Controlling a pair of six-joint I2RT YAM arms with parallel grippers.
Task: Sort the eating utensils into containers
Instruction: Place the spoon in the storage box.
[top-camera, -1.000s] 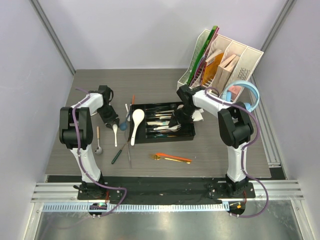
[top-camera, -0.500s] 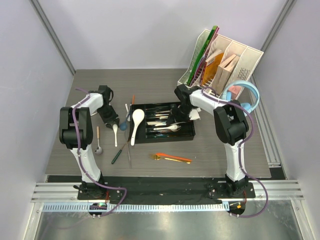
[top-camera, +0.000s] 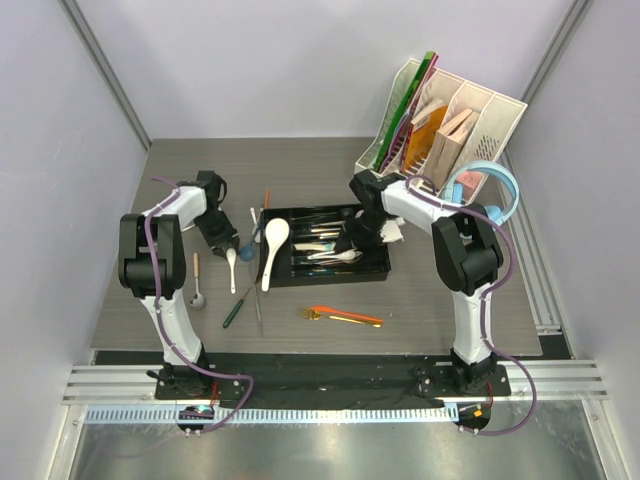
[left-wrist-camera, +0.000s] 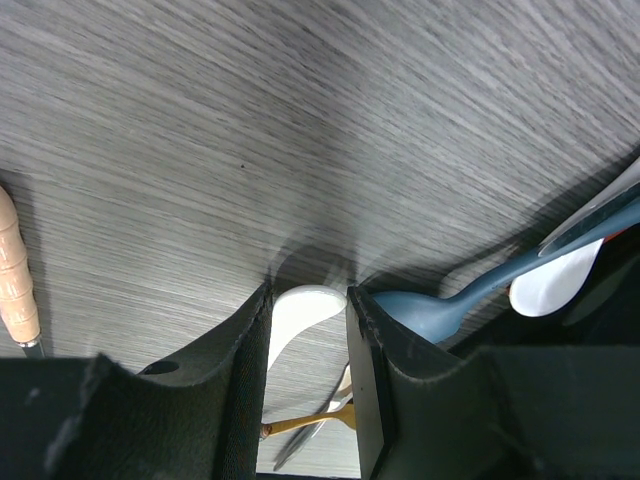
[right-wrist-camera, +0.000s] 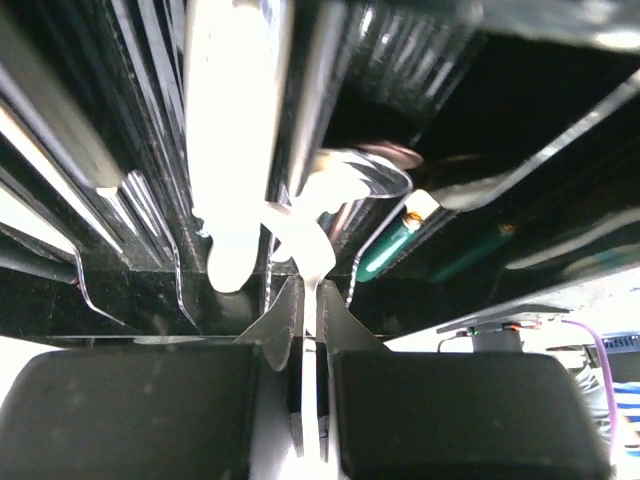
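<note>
Left end effector (left-wrist-camera: 308, 293) straddles white ceramic spoon (left-wrist-camera: 300, 320) on counter (left-wrist-camera: 300, 120).
Its glossy rounded end fills the half-spread jaws; blue spoon (left-wrist-camera: 430, 305) just beside.

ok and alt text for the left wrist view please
The left tool straddles a white spoon with its two black fingers, over a grey wood-grain table. At the picture's right lie a blue spoon and a second white spoon; a wooden handle shows at its left edge.
</note>
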